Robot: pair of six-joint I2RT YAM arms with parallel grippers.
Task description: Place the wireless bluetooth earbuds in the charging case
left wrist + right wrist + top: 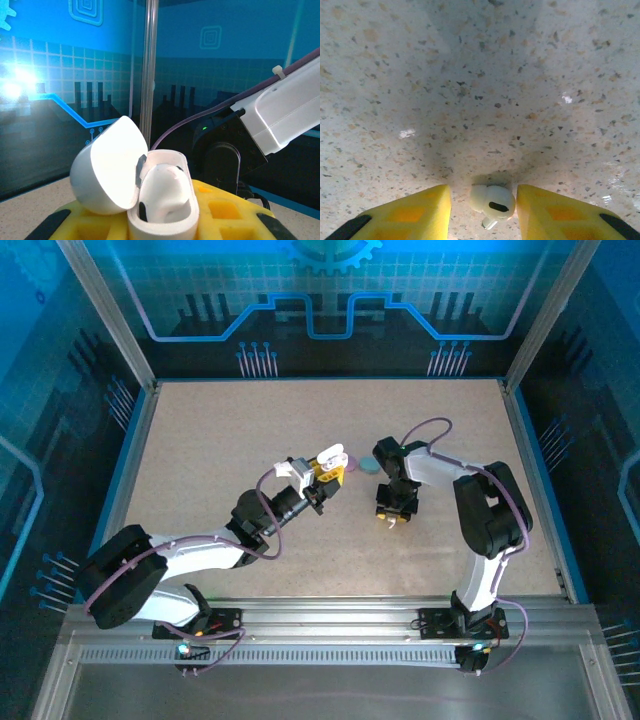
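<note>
Our right gripper point(482, 196) stands open at the bottom of its wrist view, one yellow finger point(415, 212) at lower left and the other at lower right, with nothing held yet. A white earbud point(492, 201) lies on the speckled table point(470, 75) between them. It is closer to the finger at lower right, and its stem points toward the frame's bottom edge. Our left gripper point(327, 469), at the centre of the overhead view, is closed on the white charging case point(164, 200). It holds the case clear of the table with the lid point(107, 172) swung open to the left.

The main risk, we judge, is the pinch itself. The bud is small, rounded and glossy, and it sits off-centre. One finger would meet it first and could push or spin it away, or squeeze it out from between the pads. A grip on the bulb alone could also leave the stem at an angle we cannot control, so it would jam at the well's mouth instead of dropping in. The case looks gripped near its base, so a hard push could tilt it. We cannot tell whether either well is already filled.
</note>
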